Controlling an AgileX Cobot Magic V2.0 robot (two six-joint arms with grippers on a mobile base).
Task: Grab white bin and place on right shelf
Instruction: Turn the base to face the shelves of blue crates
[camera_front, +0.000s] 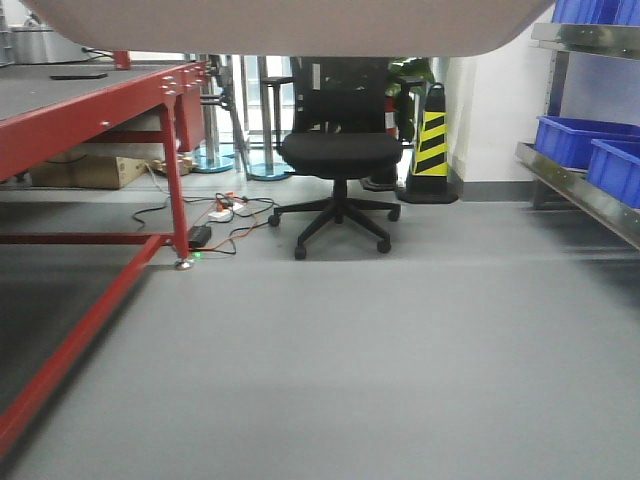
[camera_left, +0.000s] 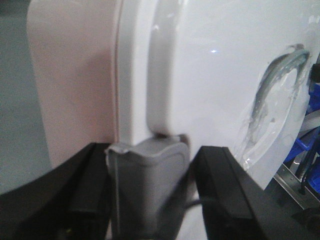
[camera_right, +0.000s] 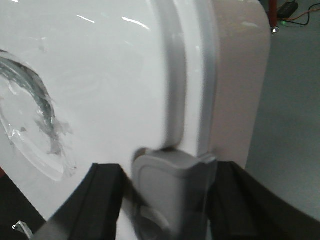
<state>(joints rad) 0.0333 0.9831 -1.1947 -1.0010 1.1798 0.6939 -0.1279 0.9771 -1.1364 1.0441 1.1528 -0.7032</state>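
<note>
The black fingers (camera_left: 82, 200) of the left gripper (camera_left: 148, 200) are squeezing a grey clip (camera_left: 150, 165) on the white bin (camera_left: 215, 75). The right gripper (camera_right: 167, 200) seems to be pinching the other clip (camera_right: 172, 175), though it is blurry. The bin is hanging over the floor (camera_front: 400, 350), left of the right shelf (camera_front: 580, 197).

Black fingers (camera_left: 75, 195) on my left gripper (camera_left: 152, 152), with a grey latch (camera_left: 147, 185) between them. Beyond it, the white bin (camera_left: 75, 85) shows pale pinkish walls and a glossy white lid (camera_left: 220, 75). My right gripper (camera_right: 165, 170) is the same black, around the same grey. Past the lid, blue crates (camera_left: 305, 145).
</note>
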